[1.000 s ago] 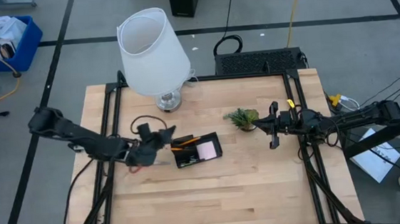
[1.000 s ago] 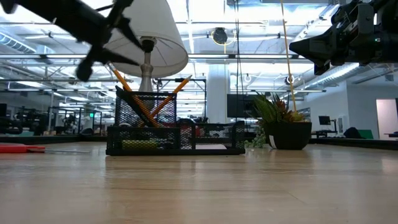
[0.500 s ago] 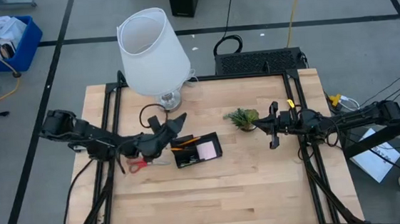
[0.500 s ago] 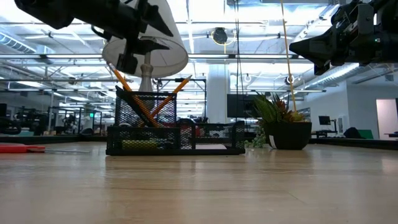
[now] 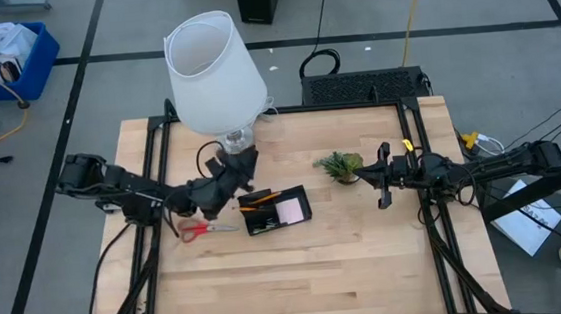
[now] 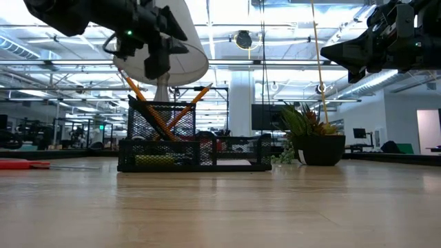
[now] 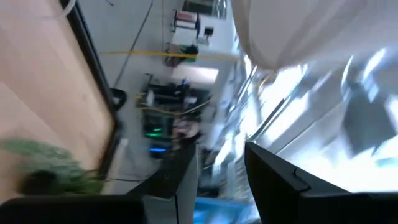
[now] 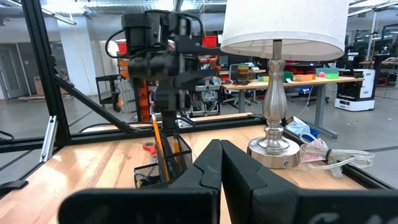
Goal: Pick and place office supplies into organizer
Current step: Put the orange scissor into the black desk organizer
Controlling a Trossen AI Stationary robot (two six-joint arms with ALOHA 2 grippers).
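Risk of knocking the big white lamp (image 5: 212, 74): left end effector (image 5: 239, 162), fingers parted and empty, just beside its shade. Red-handled scissors (image 5: 199, 229) on wooden counter (image 5: 300, 276), left of black mesh organizer (image 5: 276, 210). Right end effector (image 5: 382, 177) closed, far right.

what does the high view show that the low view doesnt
Only the high view shows the pink sticky-note pad lying in the organizer, and the whole red-handled scissors on the table left of it. Only the low view shows the organizer's tall mesh cup with pencils standing slanted in it. Both show the lamp, the plant, the left gripper raised over the organizer, and the right gripper waiting beside the plant.
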